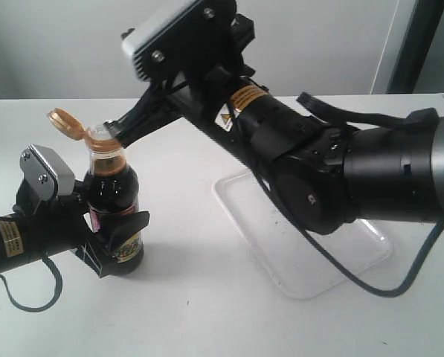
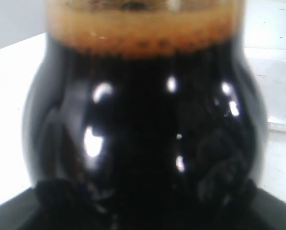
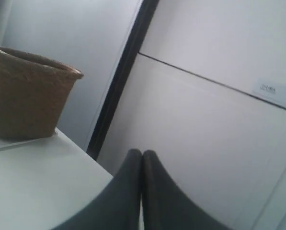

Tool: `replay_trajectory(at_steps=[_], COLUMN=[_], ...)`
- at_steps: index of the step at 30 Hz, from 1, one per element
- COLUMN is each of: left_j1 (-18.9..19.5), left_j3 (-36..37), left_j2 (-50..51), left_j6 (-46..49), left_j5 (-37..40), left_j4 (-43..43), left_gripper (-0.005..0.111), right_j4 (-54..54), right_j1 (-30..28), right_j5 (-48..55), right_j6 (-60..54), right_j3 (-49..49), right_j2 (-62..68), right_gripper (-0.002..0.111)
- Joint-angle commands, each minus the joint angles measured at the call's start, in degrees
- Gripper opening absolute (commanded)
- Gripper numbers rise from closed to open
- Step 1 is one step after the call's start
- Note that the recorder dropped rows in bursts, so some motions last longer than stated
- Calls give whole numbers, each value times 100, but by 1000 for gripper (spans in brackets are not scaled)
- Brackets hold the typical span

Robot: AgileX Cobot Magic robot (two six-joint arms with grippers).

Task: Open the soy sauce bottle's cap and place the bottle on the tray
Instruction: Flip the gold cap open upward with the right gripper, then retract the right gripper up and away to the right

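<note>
There was one bottle (image 1: 111, 204) on the table (image 1: 207, 312), cap (image 1: 65, 123) flipped open, grasped by the left claw (image 1: 110, 238). The right claw (image 3: 142, 158) was clenched on nothing. One tray (image 1: 311, 275) lay beside.

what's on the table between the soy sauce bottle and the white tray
Nothing: in the exterior view, bare white tabletop separates the dark glass soy sauce bottle, clamped by the left gripper, from the flat white plastic tray.

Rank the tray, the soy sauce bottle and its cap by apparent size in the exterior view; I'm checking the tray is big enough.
1. tray, largest, though the right arm covers part of it.
2. soy sauce bottle, held upright by the left gripper.
3. cap, flipped open, clearly smallest.
</note>
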Motion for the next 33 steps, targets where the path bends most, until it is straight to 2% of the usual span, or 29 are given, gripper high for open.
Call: replay_trajectory(at_steps=[1,11,24,28,33], left_j1=[-6,-6,-6,-6,-6], left_j3=[28,28,28,28,28], left_j2=[-17,-17,-17,-17,-17], left_j6=[17,17,17,20,20], left_j5=[193,193,193,208,211], left_j4=[34,34,34,55,70], left_gripper=[0,0,0,0,0], right_j4=[30,29,-145,-274,-274], right_j1=[-427,-1276,-2288,-2694,-3208], right_j5=[663,2504,6937,7769,8104], right_j6=[270,270,217,217,228], right_j3=[-10,-38,-1257,-1430,-1418], right_j2=[-38,-38,-38,-38,-38], right_gripper=[0,0,0,0,0])
